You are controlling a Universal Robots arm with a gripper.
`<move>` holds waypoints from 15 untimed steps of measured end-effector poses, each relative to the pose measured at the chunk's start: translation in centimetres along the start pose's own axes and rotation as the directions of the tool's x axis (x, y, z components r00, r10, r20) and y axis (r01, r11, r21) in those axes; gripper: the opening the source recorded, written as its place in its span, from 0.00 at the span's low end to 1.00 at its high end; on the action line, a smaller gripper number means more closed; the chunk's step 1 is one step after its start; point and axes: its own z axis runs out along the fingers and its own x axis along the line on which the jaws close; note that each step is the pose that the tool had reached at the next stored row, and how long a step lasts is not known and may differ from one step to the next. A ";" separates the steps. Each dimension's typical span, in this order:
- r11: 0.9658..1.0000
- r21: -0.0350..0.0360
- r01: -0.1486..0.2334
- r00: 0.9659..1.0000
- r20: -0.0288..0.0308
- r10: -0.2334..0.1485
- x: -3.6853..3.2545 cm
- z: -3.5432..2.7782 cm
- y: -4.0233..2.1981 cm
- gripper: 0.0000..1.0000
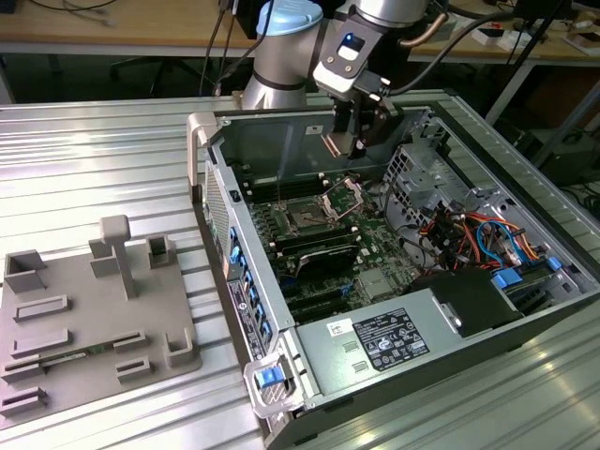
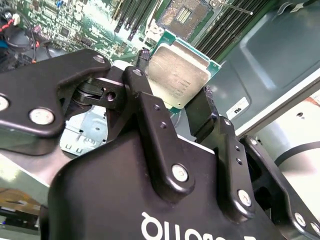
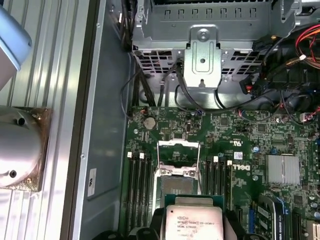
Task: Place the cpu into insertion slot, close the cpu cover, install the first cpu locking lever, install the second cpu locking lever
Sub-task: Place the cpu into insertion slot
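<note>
The gripper [image 1: 351,139] hangs over the open computer case [image 1: 272,141], its jaws clamped on the cpu [image 1: 331,142], which is held flat. Below the jaws lies the insertion slot [image 1: 305,216], with the cpu cover [image 1: 343,195] tilted up beside it. Well away from the jaws, 1 grey fixture tray [image 1: 56,347] rests on the metal table [image 1: 94,159].

Ribbed silver tabletop [image 1: 94,159] spans foreground, even light, soft sheen. Wooden desk [image 1: 122,23] along far side, cables [image 1: 89,11] on top. Dark floor [image 1: 56,75] beneath, chair base [image 1: 141,66] standing there. Second desk [image 1: 534,45] at exterior view's right, pale legs [image 1: 514,84] below.
</note>
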 end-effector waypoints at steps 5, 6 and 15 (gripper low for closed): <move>0.999 0.000 -0.032 0.999 0.007 0.032 -0.01 0.44 -0.20 0.55; 0.999 -0.001 -0.037 0.999 0.009 0.037 0.00 0.51 -0.24 0.55; 0.999 -0.001 -0.045 0.999 0.010 0.045 0.00 0.56 -0.27 0.55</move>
